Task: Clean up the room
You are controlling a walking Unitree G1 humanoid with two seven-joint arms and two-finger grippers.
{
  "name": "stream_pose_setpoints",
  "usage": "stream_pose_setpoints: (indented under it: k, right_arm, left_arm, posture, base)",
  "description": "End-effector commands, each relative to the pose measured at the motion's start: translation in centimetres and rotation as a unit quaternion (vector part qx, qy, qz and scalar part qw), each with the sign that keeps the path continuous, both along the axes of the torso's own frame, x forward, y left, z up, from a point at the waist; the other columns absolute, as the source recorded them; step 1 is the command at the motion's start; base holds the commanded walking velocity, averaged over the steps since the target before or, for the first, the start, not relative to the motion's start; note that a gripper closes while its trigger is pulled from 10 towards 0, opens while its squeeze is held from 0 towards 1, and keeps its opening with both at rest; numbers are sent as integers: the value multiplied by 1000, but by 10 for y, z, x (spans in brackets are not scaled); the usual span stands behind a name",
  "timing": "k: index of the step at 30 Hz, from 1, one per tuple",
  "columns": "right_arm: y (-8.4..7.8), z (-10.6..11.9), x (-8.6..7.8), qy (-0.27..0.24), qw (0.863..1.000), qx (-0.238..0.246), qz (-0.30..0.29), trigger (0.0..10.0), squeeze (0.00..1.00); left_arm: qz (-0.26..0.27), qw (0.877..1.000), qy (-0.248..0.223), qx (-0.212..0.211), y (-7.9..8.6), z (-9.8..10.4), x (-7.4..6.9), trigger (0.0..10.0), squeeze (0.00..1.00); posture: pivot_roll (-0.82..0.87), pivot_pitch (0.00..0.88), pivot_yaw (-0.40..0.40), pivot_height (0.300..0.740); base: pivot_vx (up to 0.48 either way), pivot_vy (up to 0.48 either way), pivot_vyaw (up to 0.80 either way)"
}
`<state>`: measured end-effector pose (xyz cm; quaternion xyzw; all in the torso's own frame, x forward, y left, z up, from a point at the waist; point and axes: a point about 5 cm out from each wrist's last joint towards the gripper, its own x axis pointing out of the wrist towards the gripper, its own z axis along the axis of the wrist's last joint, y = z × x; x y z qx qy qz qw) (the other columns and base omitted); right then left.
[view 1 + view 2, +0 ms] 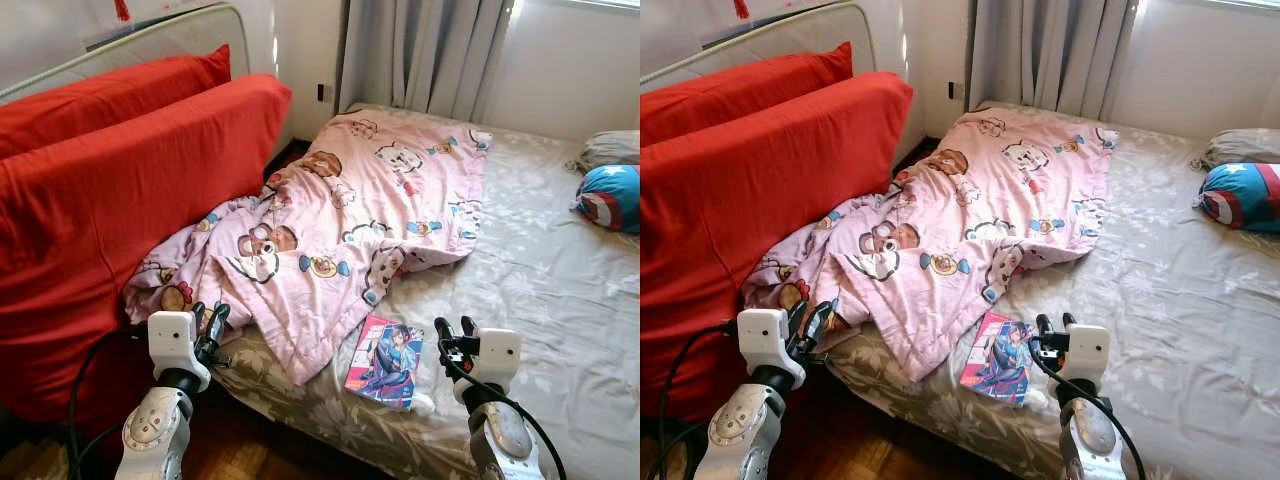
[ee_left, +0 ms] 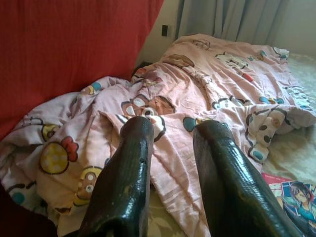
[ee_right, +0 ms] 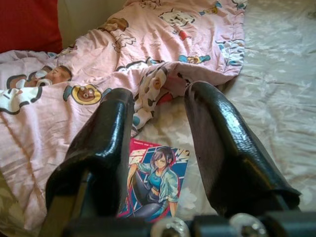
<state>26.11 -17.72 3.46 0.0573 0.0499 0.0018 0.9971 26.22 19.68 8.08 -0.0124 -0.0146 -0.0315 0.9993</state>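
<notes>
Soft cloth blanket (image 1: pixel 330 220), glossy paper comic book (image 1: pixel 385 362), glossy black claw fingers (image 2: pixel 123 182)

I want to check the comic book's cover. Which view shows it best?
The right wrist view: the comic book lies close between the right gripper's open fingers. Both eye views show it small on the bed; the left wrist view catches a corner.

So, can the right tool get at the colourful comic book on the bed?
Probably yes: the right tool is open beside the colourful comic book, which lies flat on the grey floral bedsheet with nothing between them.
</notes>
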Motion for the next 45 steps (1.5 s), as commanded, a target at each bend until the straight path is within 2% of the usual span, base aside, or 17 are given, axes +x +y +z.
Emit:
stream_pose_setpoints:
  k: [1, 28, 34, 38, 45]
  right_arm:
    - [0, -2, 0, 4, 1000, 4, -2, 10000, 0]
    - [4, 1, 3, -1, 1000, 5, 10, 10000, 0]
    - [5, -1, 3, 12, 1000, 1, 14, 10000, 0]
    - [7, -1, 3, 7, 1000, -2, 17, 10000, 0]
    - [6, -2, 2, 10, 1000, -3, 14, 10000, 0]
  left_arm:
    - [-2, 1000, -1, 1, -1, 2, 1, 10000, 0]
    - [-7, 1000, 9, -7, -5, -2, 0, 10000, 0]
    - [-9, 1000, 10, -8, -6, -2, -1, 10000, 0]
    - [-10, 1000, 11, -8, -6, -2, -1, 10000, 0]
    - [-11, 1000, 12, -9, -6, -3, -1, 10000, 0]
  posture:
    - [-9, 71, -35, 660]
    - [-13, 81, -40, 660]
    - [-13, 81, -40, 660]
    - [-15, 83, -39, 627]
    - [-13, 83, -39, 627]
  base:
    - [0, 0, 0]
    - [0, 0, 0]
    - [0, 0, 0]
    - [0, 0, 0]
    - [0, 0, 0]
